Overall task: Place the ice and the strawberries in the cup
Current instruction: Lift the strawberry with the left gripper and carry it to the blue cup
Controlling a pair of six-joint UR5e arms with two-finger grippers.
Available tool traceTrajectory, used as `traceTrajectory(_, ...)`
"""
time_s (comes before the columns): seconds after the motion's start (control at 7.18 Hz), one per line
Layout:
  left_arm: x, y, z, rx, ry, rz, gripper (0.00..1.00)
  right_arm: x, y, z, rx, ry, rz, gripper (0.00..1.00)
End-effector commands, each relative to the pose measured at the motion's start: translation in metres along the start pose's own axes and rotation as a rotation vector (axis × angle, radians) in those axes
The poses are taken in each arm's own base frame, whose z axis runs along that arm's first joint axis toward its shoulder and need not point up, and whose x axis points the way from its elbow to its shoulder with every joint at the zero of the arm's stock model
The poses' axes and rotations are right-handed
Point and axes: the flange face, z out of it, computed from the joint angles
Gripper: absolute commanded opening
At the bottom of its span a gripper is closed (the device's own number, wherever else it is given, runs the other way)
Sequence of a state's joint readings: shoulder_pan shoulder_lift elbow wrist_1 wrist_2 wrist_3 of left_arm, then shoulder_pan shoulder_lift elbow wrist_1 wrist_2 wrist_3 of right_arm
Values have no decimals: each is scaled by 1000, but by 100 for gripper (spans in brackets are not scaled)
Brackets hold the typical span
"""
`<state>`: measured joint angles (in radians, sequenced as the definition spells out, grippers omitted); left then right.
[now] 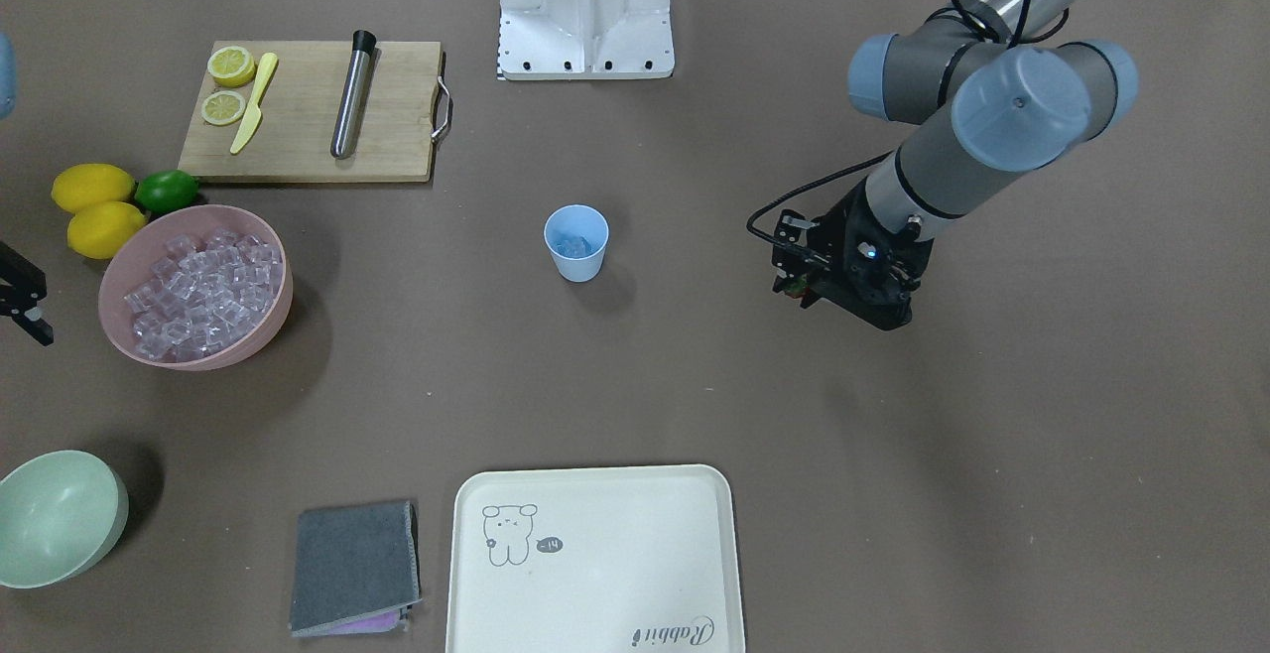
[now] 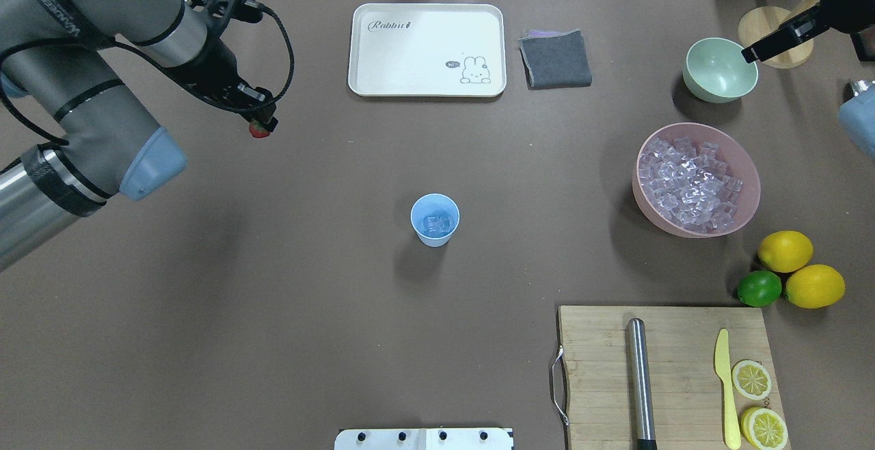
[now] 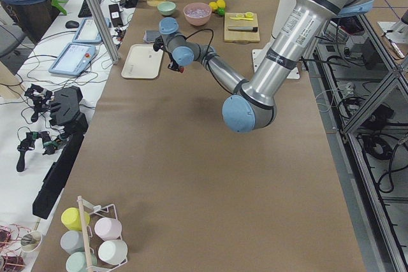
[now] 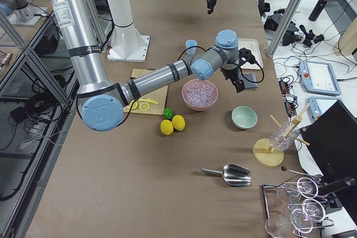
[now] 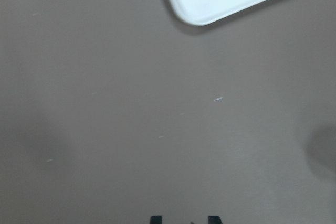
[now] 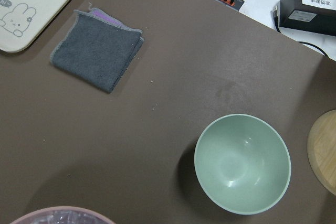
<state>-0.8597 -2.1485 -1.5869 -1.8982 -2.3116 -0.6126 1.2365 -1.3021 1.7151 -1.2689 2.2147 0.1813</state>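
I see my left tool (image 2: 265,122) clamped on the strawberry (image 2: 259,130), well apart from the light-blue cup (image 2: 435,219) with ice cubes (image 2: 437,223) inside, right tool (image 2: 752,52), empty, open or closed I cannot tell, brown tabletop (image 2: 273,299), workbenches (image 3: 38,113) alongside

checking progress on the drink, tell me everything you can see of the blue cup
The cup is a small, plain light-blue tumbler, plastic-looking, tapered toward its base, with no handle. It stands upright on the brown table near its middle, apart from everything else. A few clear ice cubes lie inside; nothing else shows in it.
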Motion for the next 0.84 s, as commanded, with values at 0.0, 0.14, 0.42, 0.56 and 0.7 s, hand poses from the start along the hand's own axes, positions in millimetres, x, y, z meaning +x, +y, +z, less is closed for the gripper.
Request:
traceTrajectory(0.0, 34, 7, 21, 55, 94, 48, 11, 1, 3, 1, -4, 0, 5, 100)
traceTrajectory(0.14, 54, 9, 27, 70, 124, 59, 11, 1, 3, 2, -5, -1, 12, 100)
traceTrajectory(0.42, 112, 15, 49, 172, 156, 87, 11, 2, 6, 2, -7, 1, 22, 100)
traceTrajectory(0.56, 133, 25, 65, 215, 161, 109, 11, 3, 6, 3, -9, -2, 24, 100)
traceTrajectory(0.7, 152, 36, 76, 227, 184, 123, 11, 5, 8, 6, -16, 0, 30, 100)
